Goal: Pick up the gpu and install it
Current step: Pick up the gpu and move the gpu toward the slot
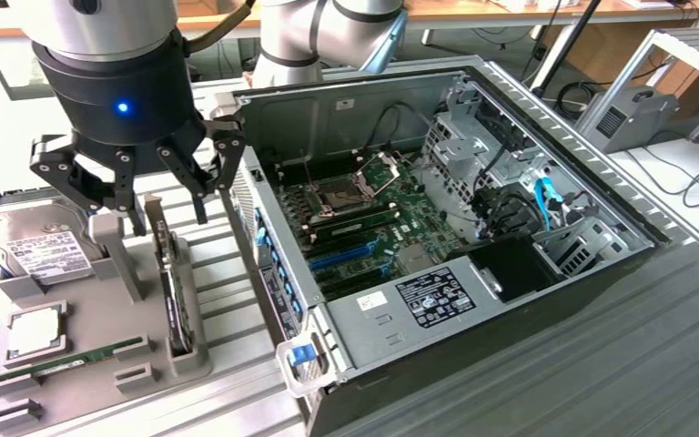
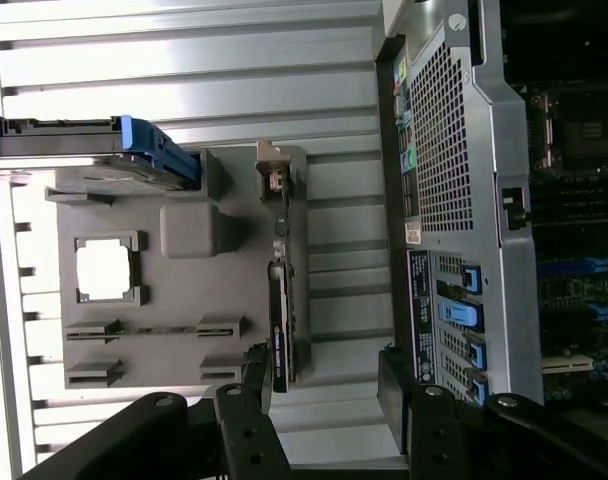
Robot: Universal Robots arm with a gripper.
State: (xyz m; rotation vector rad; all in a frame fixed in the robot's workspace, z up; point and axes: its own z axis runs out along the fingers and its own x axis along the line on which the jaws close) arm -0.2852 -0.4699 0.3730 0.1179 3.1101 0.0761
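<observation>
gpu (image 1: 177, 293) stands on edge in a slot of the grey tray (image 1: 105, 387), thin edge up, presumably so fingers can straddle it. Claw (image 1: 156, 196) hangs above it, spread wide, gripping nothing; the card is not yet touched. Wrist view: the card lies nearer one finger than the other, not centred. Open case (image 1: 531, 346) sits just beside the claw, blue slots (image 1: 347, 257) bare. The card's lower edge is hidden in the tray. The drive's (image 1: 36, 244) far end sits behind a grey post.

Lower edge of the gpu (image 1: 178, 305) hidden in the grey holder (image 1: 105, 314); hard drive (image 1: 36, 244) label print illegible.
</observation>
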